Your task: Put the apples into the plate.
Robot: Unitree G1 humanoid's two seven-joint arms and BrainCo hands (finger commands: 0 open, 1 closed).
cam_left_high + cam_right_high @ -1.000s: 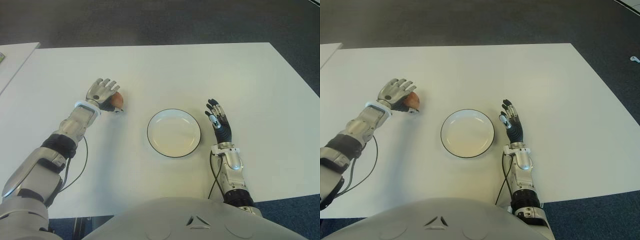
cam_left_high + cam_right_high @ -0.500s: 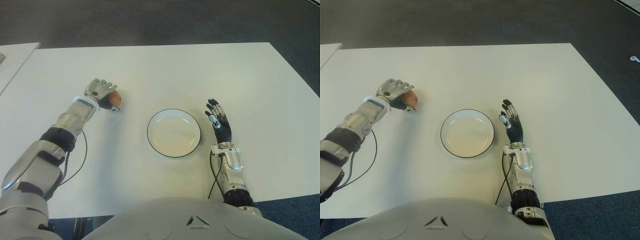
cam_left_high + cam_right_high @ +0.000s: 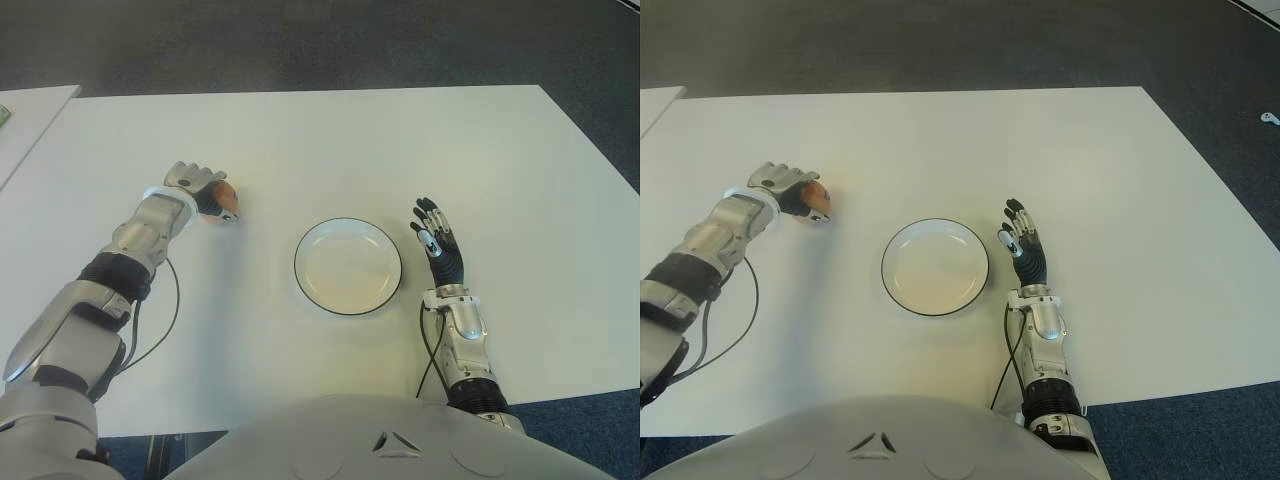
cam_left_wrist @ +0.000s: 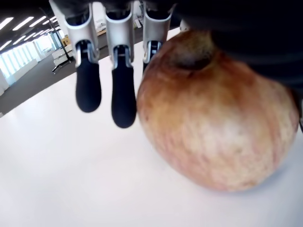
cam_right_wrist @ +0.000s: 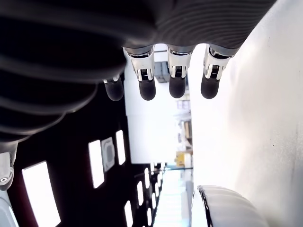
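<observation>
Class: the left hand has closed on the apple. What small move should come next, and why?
Probably carry it rightward toward the plate. The left hand grips the apple to the plate's left, and the plate holds nothing. The right hand shows beside the plate's right rim.

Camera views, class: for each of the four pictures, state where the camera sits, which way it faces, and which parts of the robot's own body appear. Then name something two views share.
Left eye view: on the head, looking forward and down at the white table; both arms show, the left hand around the apple.
Right eye view: same head, slightly offset; same scene, the right hand open beside the plate, on its right.
Left wrist view: on the left wrist, close on its fingers and the apple.
Right wrist view: on the right wrist, past its fingertips.
Shared: the plate rim shows in the right wrist and eye views.
</observation>
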